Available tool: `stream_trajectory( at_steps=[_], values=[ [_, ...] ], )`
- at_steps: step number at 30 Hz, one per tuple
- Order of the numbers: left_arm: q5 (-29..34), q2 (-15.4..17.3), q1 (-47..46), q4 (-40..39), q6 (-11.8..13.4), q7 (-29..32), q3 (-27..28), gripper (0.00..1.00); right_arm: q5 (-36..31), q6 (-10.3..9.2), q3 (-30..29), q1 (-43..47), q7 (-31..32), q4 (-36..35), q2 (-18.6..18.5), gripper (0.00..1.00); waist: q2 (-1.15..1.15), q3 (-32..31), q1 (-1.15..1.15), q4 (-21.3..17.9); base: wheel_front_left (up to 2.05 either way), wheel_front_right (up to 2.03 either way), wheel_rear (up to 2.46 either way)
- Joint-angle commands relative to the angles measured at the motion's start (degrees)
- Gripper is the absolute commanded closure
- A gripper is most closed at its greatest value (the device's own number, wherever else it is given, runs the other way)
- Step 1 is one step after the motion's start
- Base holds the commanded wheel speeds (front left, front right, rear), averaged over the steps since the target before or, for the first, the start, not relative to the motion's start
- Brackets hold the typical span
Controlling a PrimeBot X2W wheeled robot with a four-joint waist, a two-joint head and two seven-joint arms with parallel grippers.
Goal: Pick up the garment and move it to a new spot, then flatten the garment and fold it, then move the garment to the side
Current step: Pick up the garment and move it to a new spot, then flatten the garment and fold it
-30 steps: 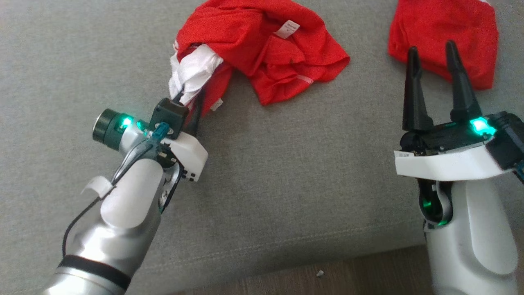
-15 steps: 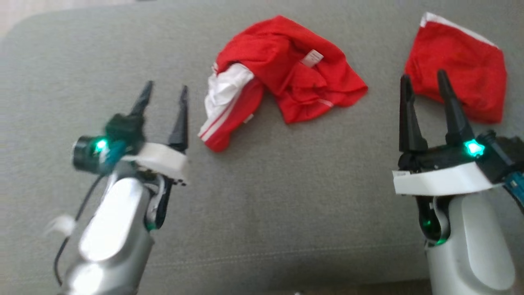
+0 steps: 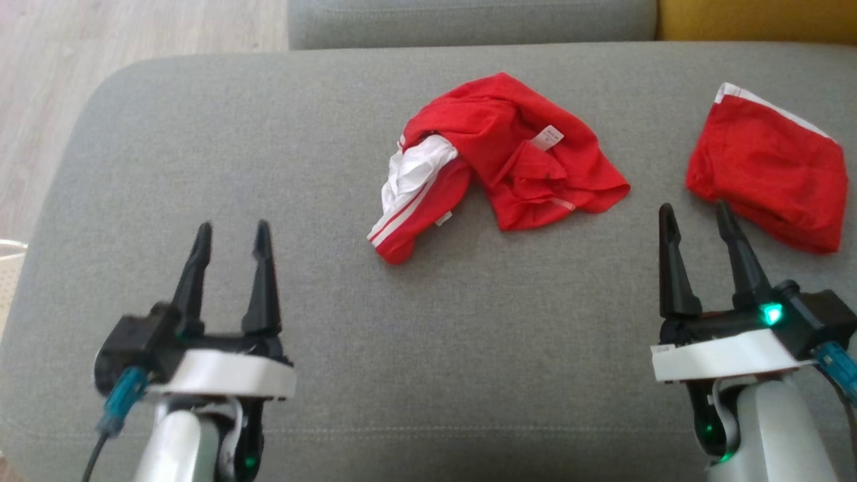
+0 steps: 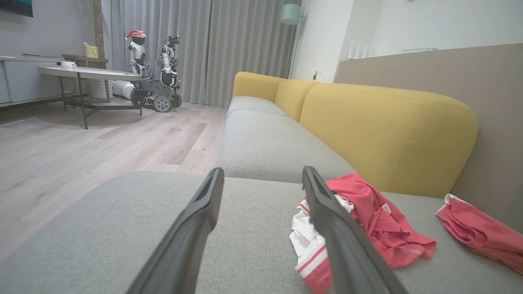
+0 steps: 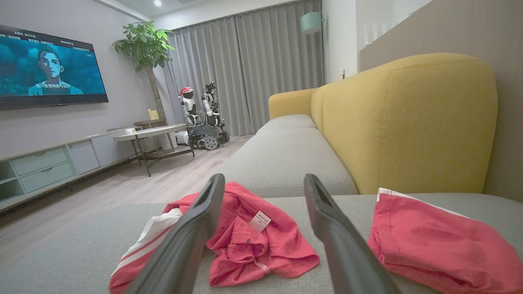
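The garment (image 3: 509, 161) is a crumpled red piece with a white striped part, lying on the grey sofa seat (image 3: 469, 321) at the middle back. My left gripper (image 3: 232, 227) stands open at the lower left, well short of it, with nothing between its fingers. My right gripper (image 3: 693, 207) stands open at the lower right, also with nothing in it. In the left wrist view the garment (image 4: 380, 228) lies beyond and right of the open left gripper (image 4: 262, 171). In the right wrist view the garment (image 5: 253, 241) lies just ahead of the open right gripper (image 5: 263, 177).
A second red garment (image 3: 770, 177), folded flat, lies at the right back of the seat, just beyond my right gripper. The yellow backrest (image 3: 756, 20) shows at the back right. The seat's rounded left edge drops to a wooden floor (image 3: 134, 33).
My left gripper has let go of the garment's white part, opened and drawn back to the lower left. The garment now lies loose on the seat. The camera has shifted too.
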Motion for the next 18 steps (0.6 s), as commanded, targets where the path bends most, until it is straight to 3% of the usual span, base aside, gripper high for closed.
stream_trajectory(
  at_steps=[1,6,18],
  values=[
    [0.4,0.0,-1.4,-2.8,-0.6,-0.7,2.6,0.00,0.0,0.36,1.6,-1.2,-0.8,-1.7,0.3,0.00,0.00,-0.2,0.00,-0.1,0.00,0.00,0.00],
    [1.5,-0.4,0.9,-2.9,-2.0,-0.7,3.1,0.00,0.7,0.36,1.9,-0.9,-0.9,-1.1,0.3,0.00,0.00,-0.8,0.00,0.0,0.00,0.00,0.00],
    [-0.3,-0.5,-0.6,-2.7,-0.4,-0.7,1.9,0.00,1.0,0.36,1.6,-5.0,3.2,1.8,0.3,0.00,0.00,2.2,0.00,1.8,0.00,0.00,0.00]
  ],
)
